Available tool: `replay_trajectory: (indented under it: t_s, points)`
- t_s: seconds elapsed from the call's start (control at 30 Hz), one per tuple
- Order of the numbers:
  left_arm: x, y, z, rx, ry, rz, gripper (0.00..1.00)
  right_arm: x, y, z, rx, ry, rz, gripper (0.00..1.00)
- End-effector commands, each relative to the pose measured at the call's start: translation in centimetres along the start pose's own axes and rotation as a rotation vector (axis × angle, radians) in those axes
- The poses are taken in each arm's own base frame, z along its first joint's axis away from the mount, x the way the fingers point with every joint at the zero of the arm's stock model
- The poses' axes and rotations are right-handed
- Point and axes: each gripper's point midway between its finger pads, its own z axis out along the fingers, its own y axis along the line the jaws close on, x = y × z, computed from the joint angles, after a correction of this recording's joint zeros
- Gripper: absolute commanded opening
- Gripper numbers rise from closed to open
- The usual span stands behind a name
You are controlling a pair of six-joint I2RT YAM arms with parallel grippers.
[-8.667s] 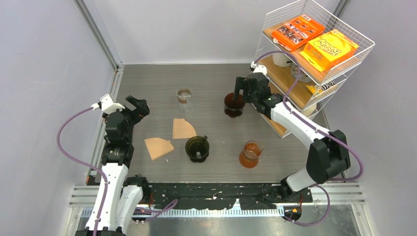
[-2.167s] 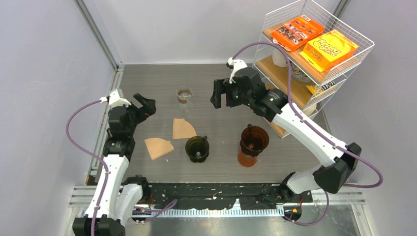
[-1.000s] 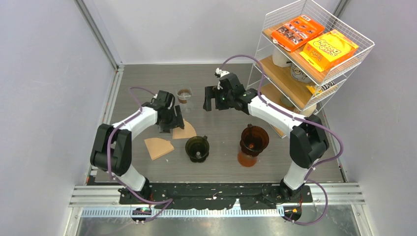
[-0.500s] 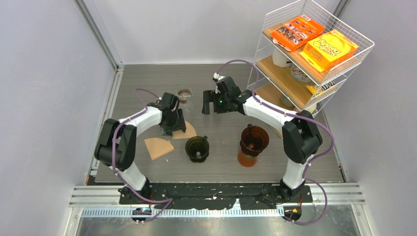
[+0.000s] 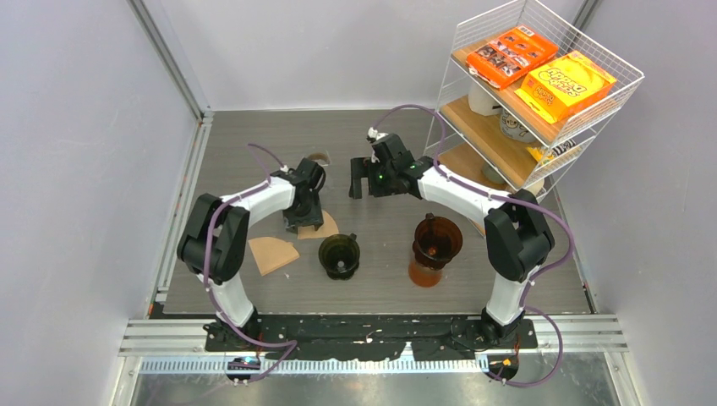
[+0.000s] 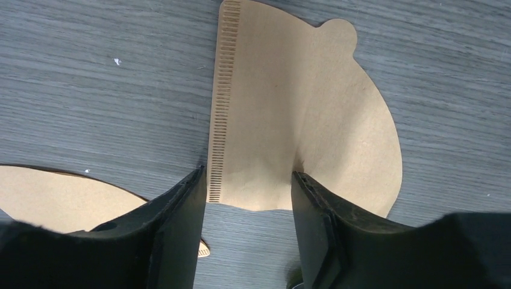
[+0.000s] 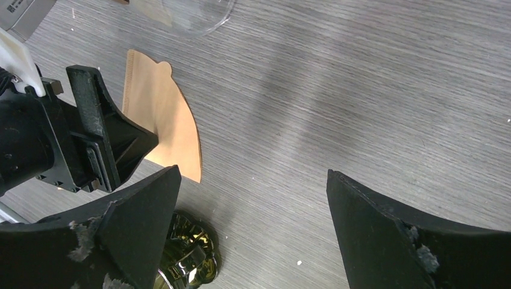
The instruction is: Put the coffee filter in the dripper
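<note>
My left gripper (image 6: pixel 250 180), half open, straddles the coffee filter (image 6: pixel 301 120), unclamped. My right gripper (image 7: pixel 253 174) gapes wide, empty. Print on the orange boxes (image 5: pixel 511 52) is unreadable.

left arm (image 5: pixel 254 196) bent inward, jaws down, open | right arm (image 5: pixel 461 193) extended, jaws open

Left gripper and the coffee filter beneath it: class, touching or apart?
Touching. Left wrist view: a fingertip of the left gripper creases the coffee filter.

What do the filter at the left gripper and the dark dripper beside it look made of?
The filter: thin matte brown paper, apparently unbleached; a crimped seam runs along one edge. The dark dripper: glossy, probably plastic or glass; highlights glint on its ribbed surface.
</note>
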Motion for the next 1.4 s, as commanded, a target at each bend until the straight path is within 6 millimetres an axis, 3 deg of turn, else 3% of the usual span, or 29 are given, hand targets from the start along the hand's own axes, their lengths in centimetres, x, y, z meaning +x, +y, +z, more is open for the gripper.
replay_trajectory:
  t_s: [0.0, 0.33, 0.57, 0.87, 1.0, 1.13, 1.27, 1.37]
  points:
    - [1.7, -0.3, 1.1, -0.023, 0.063, -0.024, 0.56, -1.4, 0.2, -0.7, -0.004, -0.054, -0.001, 0.98]
    - [1.0, -0.4, 0.5, -0.014, 0.03, -0.02, 0.38, -1.5, 0.1, -1.1, -0.009, -0.057, 0.0, 0.98]
    - [-0.8, -0.4, -2.4, 0.031, -0.079, -0.009, 0.09, -1.6, 0.5, -1.6, -0.031, -0.061, -0.002, 0.99]
    - [-2.9, 0.1, -6.8, 0.077, -0.218, -0.001, 0.08, -2.5, 1.8, -3.0, -0.102, -0.108, -0.022, 0.99]
    - [-4.2, 0.1, -9.7, 0.128, -0.318, 0.012, 0.08, -3.6, 2.9, -5.1, -0.151, -0.159, -0.045, 0.99]
    - [-5.2, -0.4, -12.8, 0.219, -0.417, 0.014, 0.08, -4.6, 2.6, -7.1, -0.17, -0.22, -0.052, 0.99]
    - [-5.9, -1.8, -16.6, 0.374, -0.53, 0.07, 0.09, -4.9, 1.7, -9.1, -0.205, -0.263, -0.031, 0.99]
    - [-5.4, -4.3, -19.8, 0.578, -0.595, 0.179, 0.12, -5.3, 1.2, -11.2, -0.255, -0.306, -0.015, 0.99]
